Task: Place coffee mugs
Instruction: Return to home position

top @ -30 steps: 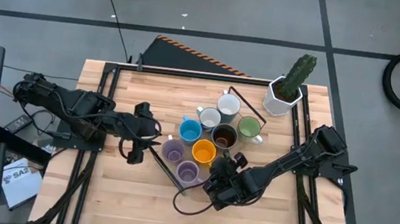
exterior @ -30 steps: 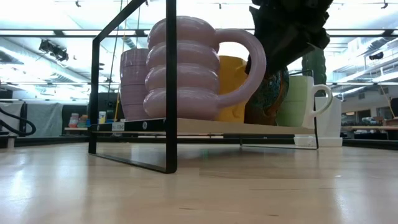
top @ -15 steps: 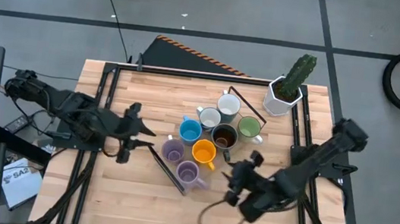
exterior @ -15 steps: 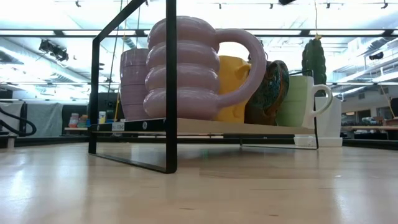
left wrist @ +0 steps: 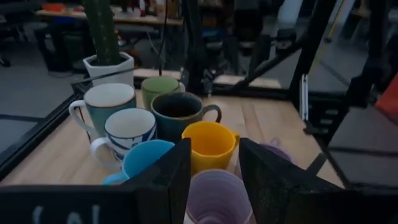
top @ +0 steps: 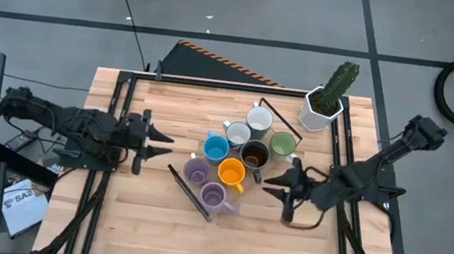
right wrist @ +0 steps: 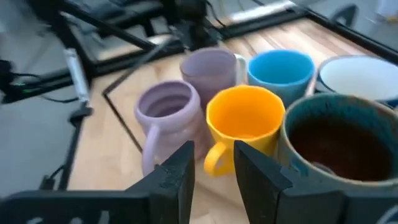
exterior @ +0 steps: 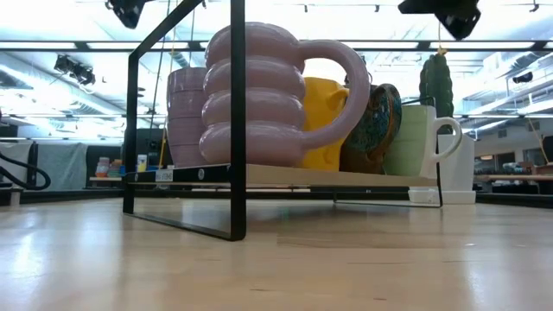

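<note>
Eight mugs stand upright in a cluster on the wooden board of a black wire-frame rack (top: pixel 179 179): blue (top: pixel 215 149), orange (top: pixel 231 173), two lavender (top: pixel 195 171) (top: pixel 213 196), dark brown (top: pixel 255 155), green (top: pixel 283 143), and two white/grey (top: pixel 237 133) (top: pixel 259 118). My left gripper (top: pixel 161 147) is open and empty left of the cluster, pointing at it (left wrist: pixel 214 149). My right gripper (top: pixel 275 183) is open and empty right of the orange mug (right wrist: pixel 245 118), also pointing at the cluster (right wrist: pixel 214 152).
A white hexagonal pot with a cactus (top: pixel 323 108) stands at the table's far right corner. A loop of cable (top: pixel 302 223) hangs under my right arm. Bare wood lies along the near edge (top: pixel 221 248) and far left (top: pixel 169 103).
My right gripper has drawn back from beside the near lavender mug toward the table's right edge and risen to the top edge of the low view. My left gripper has pulled back a little toward the left edge. The mugs have stayed in place.
</note>
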Robot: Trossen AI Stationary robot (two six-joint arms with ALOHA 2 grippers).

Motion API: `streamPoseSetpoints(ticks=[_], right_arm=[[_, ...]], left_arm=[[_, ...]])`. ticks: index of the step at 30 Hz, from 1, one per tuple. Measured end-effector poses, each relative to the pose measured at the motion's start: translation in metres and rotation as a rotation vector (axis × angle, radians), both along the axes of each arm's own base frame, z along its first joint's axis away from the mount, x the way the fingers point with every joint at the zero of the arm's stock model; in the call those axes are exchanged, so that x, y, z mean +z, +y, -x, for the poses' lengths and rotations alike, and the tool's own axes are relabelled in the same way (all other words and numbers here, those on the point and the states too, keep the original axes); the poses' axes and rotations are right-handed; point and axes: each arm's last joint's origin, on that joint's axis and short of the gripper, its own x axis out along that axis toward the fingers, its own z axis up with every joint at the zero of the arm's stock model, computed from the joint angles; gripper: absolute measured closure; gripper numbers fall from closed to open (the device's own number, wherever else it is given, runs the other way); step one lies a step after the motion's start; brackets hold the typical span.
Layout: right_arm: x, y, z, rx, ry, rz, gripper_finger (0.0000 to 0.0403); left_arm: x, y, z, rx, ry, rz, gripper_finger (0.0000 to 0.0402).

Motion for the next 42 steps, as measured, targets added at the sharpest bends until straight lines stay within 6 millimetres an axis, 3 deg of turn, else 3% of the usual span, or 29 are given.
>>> streamPoseSetpoints(ticks=[6,14,23,29,35,42], right_arm=[[-0.008,-0.028,0.026,0.107,-0.139,0.004,0.0291],[-0.026,-0.061,0.066,0.088,-0.238,0.026,0.0292],[-0.04,-0.089,0.096,0.053,-0.36,0.002,0.0293],[-0.043,-0.097,0.105,0.043,-0.396,-0.017,0.0293],[-0.064,-0.098,0.103,0.018,-0.393,-0.062,0.0293],[-0.068,-0.098,0.101,0.013,-0.465,-0.089,0.0293]], left_arm=[[-0.027,0.005,0.009,0.018,-0.067,0.056,0.026],[-0.065,0.008,0.024,0.057,-0.061,0.085,0.026],[-0.076,0.012,0.043,-0.002,-0.131,0.107,0.026],[-0.091,0.012,0.049,-0.033,-0.141,0.14,0.026],[-0.104,0.013,0.053,-0.052,-0.148,0.179,0.026],[-0.111,0.012,0.055,-0.082,-0.172,0.308,0.026]])
